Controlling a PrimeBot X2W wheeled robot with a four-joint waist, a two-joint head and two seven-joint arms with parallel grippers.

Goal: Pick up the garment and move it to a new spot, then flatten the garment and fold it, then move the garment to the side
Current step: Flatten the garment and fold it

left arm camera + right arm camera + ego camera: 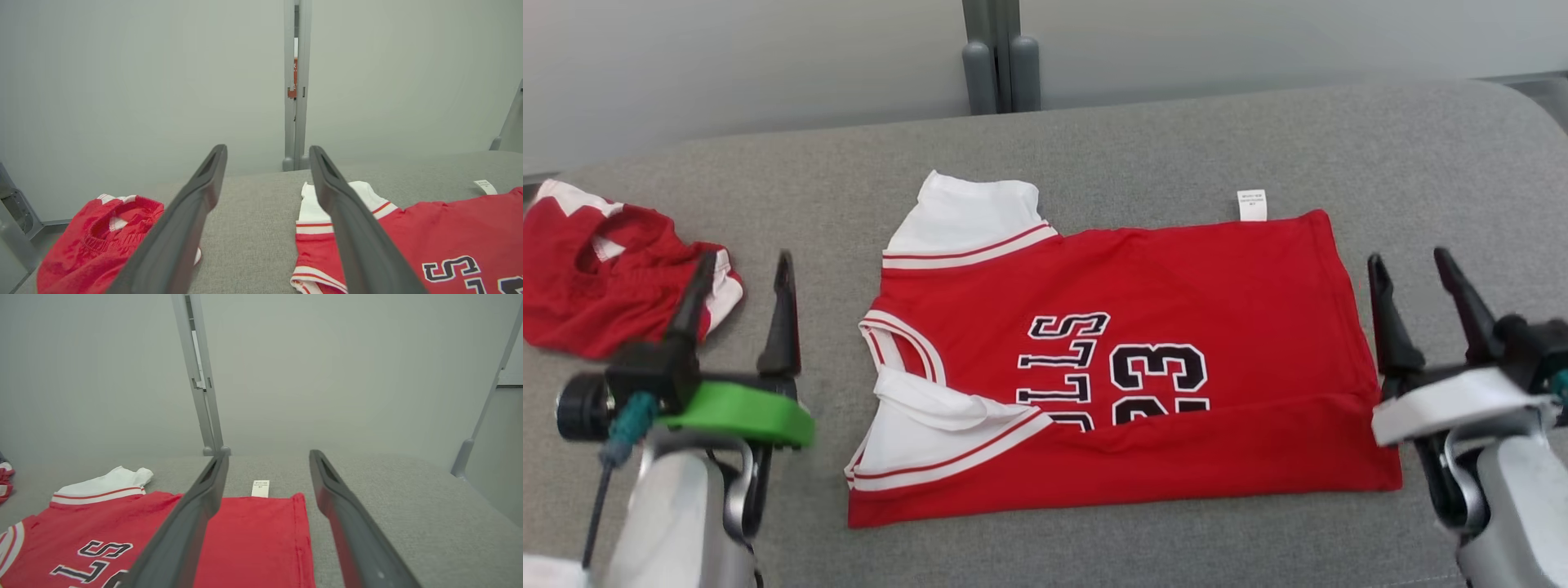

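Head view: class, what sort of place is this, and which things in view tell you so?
Probably a robot test bay, not a home: a grey fabric worktop, bare pale partition panels joined by a grey metal post, and a red jersey spread out between the left tool and right tool.

Matt cloth jersey, woven grey tabletop

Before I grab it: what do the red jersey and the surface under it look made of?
Red jersey: soft matte knit, likely cotton or a blend; it creases softly and has no sheen. Grey surface: matte woven fabric cover; a fine heathered weave shows, and the rounded corner looks padded.
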